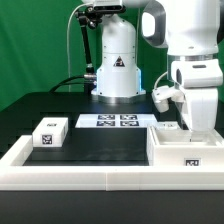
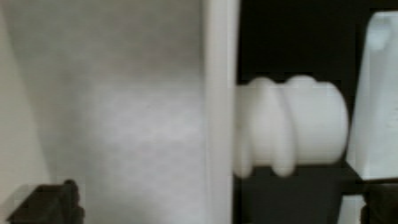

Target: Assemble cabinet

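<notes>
Hanging gripper over cabinet, sitting at 4 o'clock in exterior view | gripper opening and hold: fully open, holding nothing | small tagged block lying at 8 o'clock | marker board lying near centre

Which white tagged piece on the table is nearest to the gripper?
The cabinet, the large box at the exterior view's right: the gripper is right over it, while the small block lies far off at the exterior view's left.
</notes>
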